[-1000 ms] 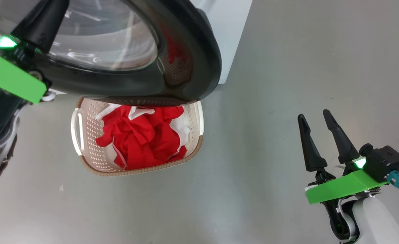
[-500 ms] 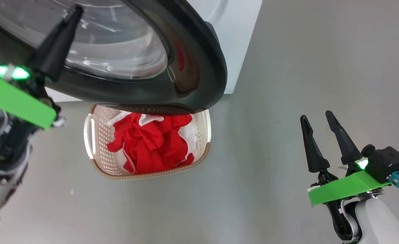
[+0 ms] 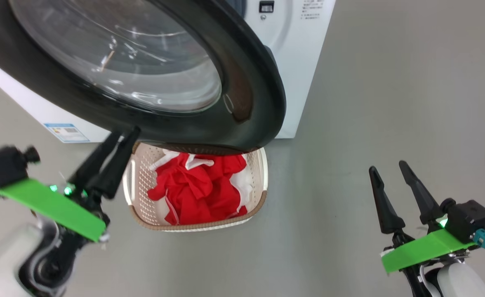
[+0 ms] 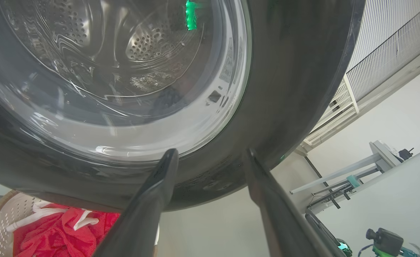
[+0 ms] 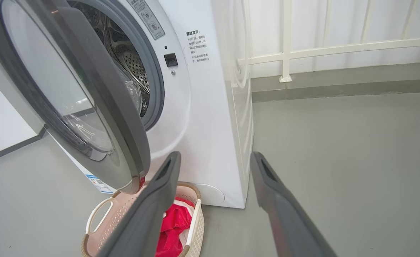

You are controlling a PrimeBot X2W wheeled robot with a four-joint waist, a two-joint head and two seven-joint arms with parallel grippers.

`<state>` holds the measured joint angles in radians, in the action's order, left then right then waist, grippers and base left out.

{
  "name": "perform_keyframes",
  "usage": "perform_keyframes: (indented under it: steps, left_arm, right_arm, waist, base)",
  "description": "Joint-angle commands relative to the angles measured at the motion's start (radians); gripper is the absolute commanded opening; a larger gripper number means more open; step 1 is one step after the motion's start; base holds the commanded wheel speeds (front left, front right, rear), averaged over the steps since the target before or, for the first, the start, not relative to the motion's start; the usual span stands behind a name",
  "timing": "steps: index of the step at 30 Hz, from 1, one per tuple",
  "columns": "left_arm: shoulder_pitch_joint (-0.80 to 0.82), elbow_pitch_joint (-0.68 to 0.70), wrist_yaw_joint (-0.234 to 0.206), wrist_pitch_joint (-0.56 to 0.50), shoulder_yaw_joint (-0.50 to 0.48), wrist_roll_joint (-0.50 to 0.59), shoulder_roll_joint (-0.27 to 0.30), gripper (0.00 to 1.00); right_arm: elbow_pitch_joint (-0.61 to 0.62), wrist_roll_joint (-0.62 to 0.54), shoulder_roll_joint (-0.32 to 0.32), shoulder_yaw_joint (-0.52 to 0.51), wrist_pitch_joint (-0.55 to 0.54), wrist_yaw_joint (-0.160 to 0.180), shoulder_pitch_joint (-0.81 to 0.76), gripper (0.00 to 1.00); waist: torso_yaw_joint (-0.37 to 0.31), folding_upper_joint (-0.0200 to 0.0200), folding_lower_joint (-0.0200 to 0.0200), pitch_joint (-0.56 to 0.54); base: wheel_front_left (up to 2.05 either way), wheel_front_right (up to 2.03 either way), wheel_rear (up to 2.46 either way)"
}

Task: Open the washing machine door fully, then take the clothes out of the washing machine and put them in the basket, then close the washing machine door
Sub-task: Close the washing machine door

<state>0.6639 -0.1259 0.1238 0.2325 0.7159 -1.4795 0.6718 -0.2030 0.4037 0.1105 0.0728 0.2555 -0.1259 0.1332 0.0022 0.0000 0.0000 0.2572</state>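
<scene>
Tech: Door [image 3: 250,95] half-shut, lower rim hanging over basket [image 3: 143,185]; clothes [image 3: 201,194] inside it, in front of washing machine [image 3: 300,62].
Lead: Risk?
Tech: left gripper [image 3: 126,132], jaws apart, empty, just by rim's underside. Glancing push could slide off gloss, so door wouldn't latch; might nudge basket too.
Lead: right gripper [image 3: 387,166]?
Tech: Wide, empty, well apart. No prob.
</scene>
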Motion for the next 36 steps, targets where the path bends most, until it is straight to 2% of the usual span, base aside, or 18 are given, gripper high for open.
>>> perform_keyframes:
  steps: [1, 2, 5, 10, 19, 25, 29, 30, 36]
  left_arm:
    - [-0.024, 0.004, 0.007, 0.019, -0.038, 0.002, 0.031, 0.97]
    - [-0.042, -0.001, 0.007, 0.022, -0.041, 0.004, 0.027, 1.0]
    - [-0.103, -0.017, 0.007, 0.028, -0.064, 0.014, 0.014, 1.0]
    - [-0.247, -0.056, 0.007, 0.029, -0.202, 0.093, -0.039, 1.0]
    - [-0.387, -0.079, 0.007, 0.029, -0.361, 0.233, -0.107, 1.0]
    - [-0.471, -0.108, 0.007, 0.029, -0.494, 0.398, -0.171, 1.0]
    - [-0.514, -0.122, 0.007, 0.029, -0.563, 0.531, -0.218, 1.0]
    - [-0.531, -0.128, 0.007, 0.029, -0.594, 0.597, -0.241, 1.0]
    - [-0.57, -0.127, 0.007, 0.029, -0.687, 0.786, -0.309, 1.0]
  right_arm:
    - [0.02, -0.011, 0.014, 0.02, 0.006, -0.005, -0.017, 1.0]
    - [0.02, -0.011, 0.016, 0.021, 0.006, -0.005, -0.023, 1.0]
    - [0.018, -0.011, 0.021, 0.022, 0.006, -0.005, -0.038, 1.0]
    - [0.018, -0.011, 0.025, 0.014, 0.006, -0.005, -0.067, 1.0]
    - [0.018, -0.011, 0.036, 0.0, 0.006, -0.005, -0.088, 1.0]
    - [0.018, -0.011, 0.035, -0.004, 0.006, -0.005, -0.089, 1.0]
    - [0.019, -0.011, 0.034, -0.01, 0.006, -0.005, -0.089, 1.0]
    - [0.02, -0.01, 0.034, -0.011, 0.006, -0.005, -0.09, 1.0]
    - [0.02, -0.01, 0.034, -0.017, 0.006, -0.005, -0.093, 1.0]
  waist:
    - [0.017, 0.0, 0.0, -0.026]
    - [0.019, 0.0, 0.0, -0.031]
    - [0.02, 0.0, 0.0, -0.043]
    - [0.008, 0.0, 0.0, -0.065]
    - [-0.026, 0.0, 0.0, -0.069]
    - [-0.06, 0.0, 0.0, -0.074]
    - [-0.073, 0.0, 0.0, -0.072]
    - [-0.077, 0.0, 0.0, -0.073]
    - [-0.082, 0.0, 0.0, -0.075]
  base:
    - [0.0, 0.0, 0.0]
    - [0.0, 0.0, 0.0]
    - [0.0, 0.0, 0.0]
    - [0.0, 0.0, 0.0]
    - [0.0, 0.0, 0.0]
    - [0.0, 0.0, 0.0]
    - [0.0, 0.0, 0.0]
    - [0.0, 0.0, 0.0]
    - [0.0, 0.0, 0.0]
